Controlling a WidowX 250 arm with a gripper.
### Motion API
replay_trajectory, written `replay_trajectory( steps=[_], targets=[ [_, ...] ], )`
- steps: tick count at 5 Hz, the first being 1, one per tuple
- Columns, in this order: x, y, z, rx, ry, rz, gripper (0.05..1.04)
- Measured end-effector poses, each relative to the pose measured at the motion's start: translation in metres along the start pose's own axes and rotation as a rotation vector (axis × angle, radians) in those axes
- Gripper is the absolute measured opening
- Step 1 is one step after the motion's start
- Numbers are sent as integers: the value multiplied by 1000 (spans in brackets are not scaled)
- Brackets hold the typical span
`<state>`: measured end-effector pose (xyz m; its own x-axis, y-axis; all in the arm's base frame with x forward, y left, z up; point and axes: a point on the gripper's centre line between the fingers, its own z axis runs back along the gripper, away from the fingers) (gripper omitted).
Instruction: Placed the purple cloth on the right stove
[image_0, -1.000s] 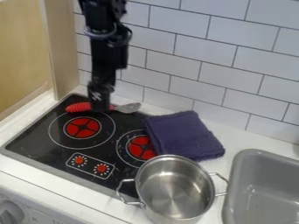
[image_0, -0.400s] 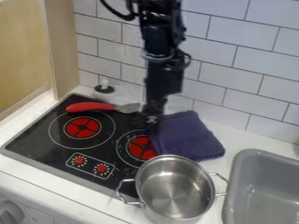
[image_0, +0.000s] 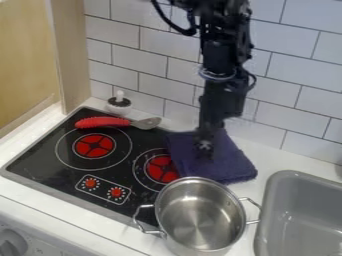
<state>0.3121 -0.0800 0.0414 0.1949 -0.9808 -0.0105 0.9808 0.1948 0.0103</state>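
Well, the hand (image_0: 204, 144) hangs at the cloth (image_0: 230, 164); how far open it is, or whether it grips anything, can't be told. Left of the hand, the cloth's edge overlaps the stove (image_0: 40, 159), leaving little room before the pot (image_0: 199, 216).

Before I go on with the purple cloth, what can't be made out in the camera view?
Camera view:
- Whether the gripper touches the purple cloth: dark against dark.
- The cooktop's right edge: partly hidden by the cloth and the pot.
- The right burner's far side: covered by the cloth.
- The sink: cut off by the right and bottom edges.
- The lower-left knob: cut off by the picture's edge.
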Motion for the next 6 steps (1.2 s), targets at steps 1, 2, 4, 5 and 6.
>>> replay_trajectory(
  steps=[1,2,4,5,6],
  targets=[
    [3,10,-5,18,28,-22,998],
    [5,15,-16,16,35,-37,998],
    [2,19,-32,20,67,-36,998],
    [0,24,-32,37,52,-32,998],
    [-11,25,-34,46,52,2,999]
  ],
)
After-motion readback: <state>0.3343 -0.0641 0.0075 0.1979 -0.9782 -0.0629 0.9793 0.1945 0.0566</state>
